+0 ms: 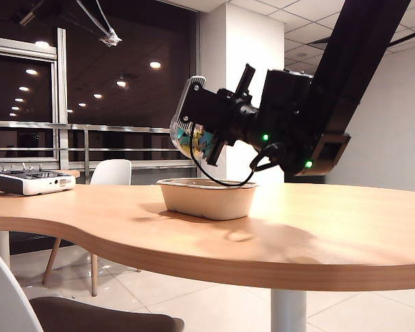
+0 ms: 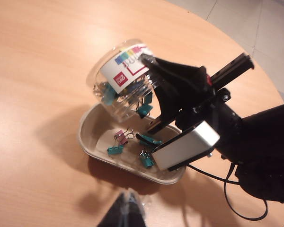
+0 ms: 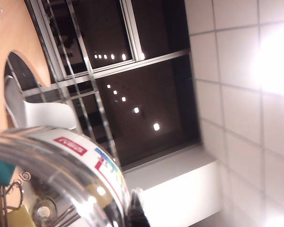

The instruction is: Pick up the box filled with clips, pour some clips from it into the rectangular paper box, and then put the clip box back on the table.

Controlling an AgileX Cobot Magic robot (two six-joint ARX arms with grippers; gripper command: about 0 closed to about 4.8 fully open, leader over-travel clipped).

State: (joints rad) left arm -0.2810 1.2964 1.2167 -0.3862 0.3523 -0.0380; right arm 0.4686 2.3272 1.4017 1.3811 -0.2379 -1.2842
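My right gripper (image 1: 206,135) is shut on the box filled with clips (image 1: 192,138), a clear round jar, and holds it tipped on its side above the rectangular paper box (image 1: 207,198). In the left wrist view the jar (image 2: 118,75) has its mouth down over the beige tray (image 2: 85,142). Several clips (image 2: 132,144), teal and one pink, lie in the tray, and a teal clip (image 2: 144,109) hangs at the jar's mouth. The right wrist view shows the jar (image 3: 61,165) in the lower left corner, with one black finger (image 3: 135,210) against its side. My left gripper (image 2: 125,203) is shut and empty, above the table (image 2: 33,94) near the tray.
A white-grey controller (image 1: 31,182) lies at the table's far left. A white chair (image 1: 112,171) stands behind the table and another chair (image 1: 7,297) at the front left. The right arm's cable (image 2: 227,189) loops beside the tray. The table's curved edge (image 1: 214,266) runs along the front.
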